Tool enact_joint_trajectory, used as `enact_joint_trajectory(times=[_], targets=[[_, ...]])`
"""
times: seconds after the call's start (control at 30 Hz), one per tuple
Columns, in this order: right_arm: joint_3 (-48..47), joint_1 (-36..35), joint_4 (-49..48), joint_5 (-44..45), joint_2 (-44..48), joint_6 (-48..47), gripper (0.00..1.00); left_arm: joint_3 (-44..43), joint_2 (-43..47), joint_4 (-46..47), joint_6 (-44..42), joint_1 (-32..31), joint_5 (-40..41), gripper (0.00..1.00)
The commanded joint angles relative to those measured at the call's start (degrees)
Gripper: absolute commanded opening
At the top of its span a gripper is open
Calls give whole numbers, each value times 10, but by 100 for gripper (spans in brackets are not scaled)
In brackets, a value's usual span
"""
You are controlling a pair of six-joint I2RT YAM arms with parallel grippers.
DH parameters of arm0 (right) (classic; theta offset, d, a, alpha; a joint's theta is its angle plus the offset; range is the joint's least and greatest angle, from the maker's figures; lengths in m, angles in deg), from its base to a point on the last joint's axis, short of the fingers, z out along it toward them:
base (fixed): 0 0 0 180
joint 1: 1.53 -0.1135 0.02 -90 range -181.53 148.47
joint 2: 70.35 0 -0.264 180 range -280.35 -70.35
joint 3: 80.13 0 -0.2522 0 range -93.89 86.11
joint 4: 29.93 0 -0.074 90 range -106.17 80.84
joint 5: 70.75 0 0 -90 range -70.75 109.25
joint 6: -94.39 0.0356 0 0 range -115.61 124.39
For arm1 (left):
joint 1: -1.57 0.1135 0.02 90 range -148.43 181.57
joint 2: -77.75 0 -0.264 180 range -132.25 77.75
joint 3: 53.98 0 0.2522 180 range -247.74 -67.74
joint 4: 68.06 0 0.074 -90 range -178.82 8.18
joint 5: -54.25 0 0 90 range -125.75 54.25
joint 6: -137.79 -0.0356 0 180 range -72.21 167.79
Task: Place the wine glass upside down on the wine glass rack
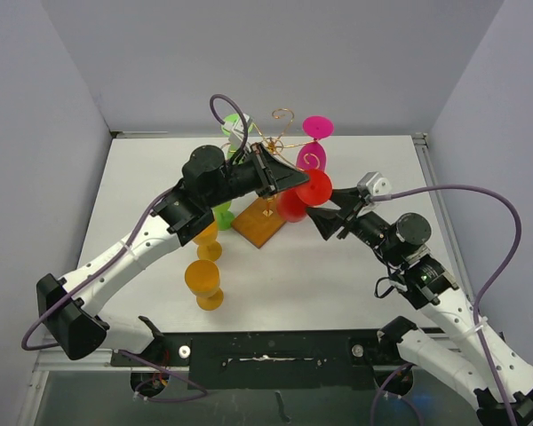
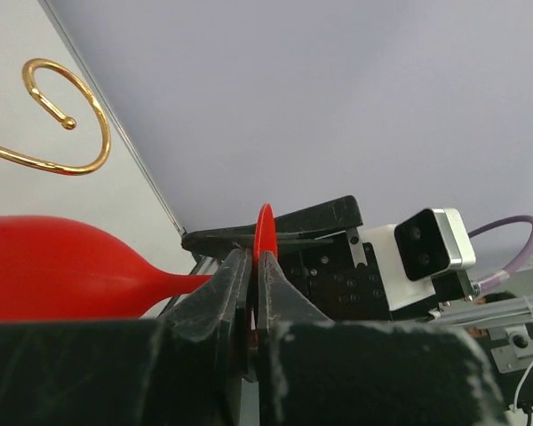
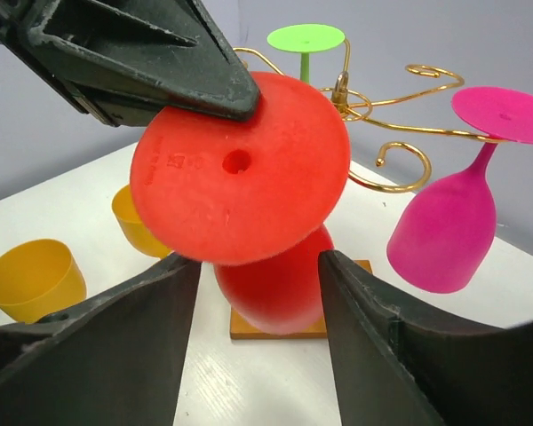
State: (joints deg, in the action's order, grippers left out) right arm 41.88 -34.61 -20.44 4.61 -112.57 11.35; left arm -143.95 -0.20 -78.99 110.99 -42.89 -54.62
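At frame centre, the left claw (image 2: 255,259) is clamped on the foot of the red wine glass (image 3: 240,169), just beside the gold wine glass rack (image 1: 265,222). The right claw (image 3: 258,262) is spread apart near that foot.

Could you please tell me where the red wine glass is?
The red wine glass is mid-table in the top view, its foot pinched in the left claw, just right of the rack.

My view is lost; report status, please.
Left jaws shut on red plastic wine glass foot. Right jaws open. Pink wine glass hangs on gold wire rack.
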Motion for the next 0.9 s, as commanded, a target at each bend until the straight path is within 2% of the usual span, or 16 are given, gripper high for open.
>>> enact_joint_trajectory(times=[0.0,0.37,0.6,0.87], targets=[[-24,-1,18,23,39,50,61,-37,7,13,22,6,24,0],[-58,-1,134,73,107,76,73,-39,-44,81,133,7,-10,0],[-62,-1,140,90,123,83,75,-65,-87,101,151,9,-16,0],[-65,-1,118,104,141,90,76,-104,-98,58,123,9,27,0]])
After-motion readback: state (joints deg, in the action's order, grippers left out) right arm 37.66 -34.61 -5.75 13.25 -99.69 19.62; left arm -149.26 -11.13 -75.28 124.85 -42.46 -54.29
